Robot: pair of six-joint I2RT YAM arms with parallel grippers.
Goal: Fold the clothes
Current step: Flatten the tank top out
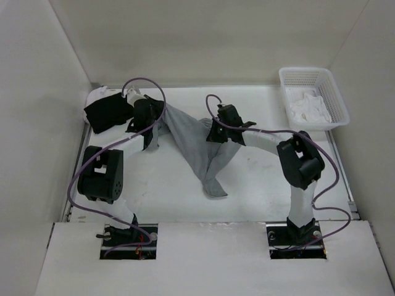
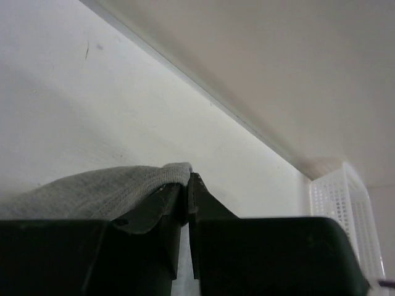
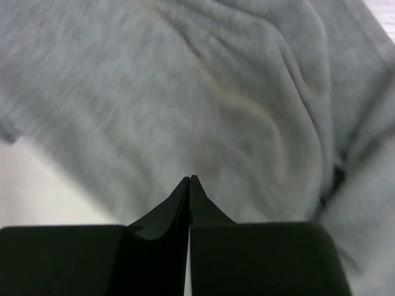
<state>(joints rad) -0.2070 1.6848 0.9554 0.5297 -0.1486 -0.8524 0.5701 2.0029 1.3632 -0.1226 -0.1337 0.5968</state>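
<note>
the grey top (image 1: 199, 151) lies rumpled on the bench (image 1: 265, 185) between both arms. the left tool (image 2: 189, 185) is clenched on its edge. the right tool (image 3: 189, 183) is clenched tight at the cloth; whether it pinches any, i cannot tell.

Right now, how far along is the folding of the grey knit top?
Nothing is folded yet: the grey knit sleeveless top is bunched and twisted between the arms. In hand: the left gripper is shut on an edge of it; the right gripper is shut over the cloth, grip unclear. Still to do: spreading it flat and every fold.
</note>
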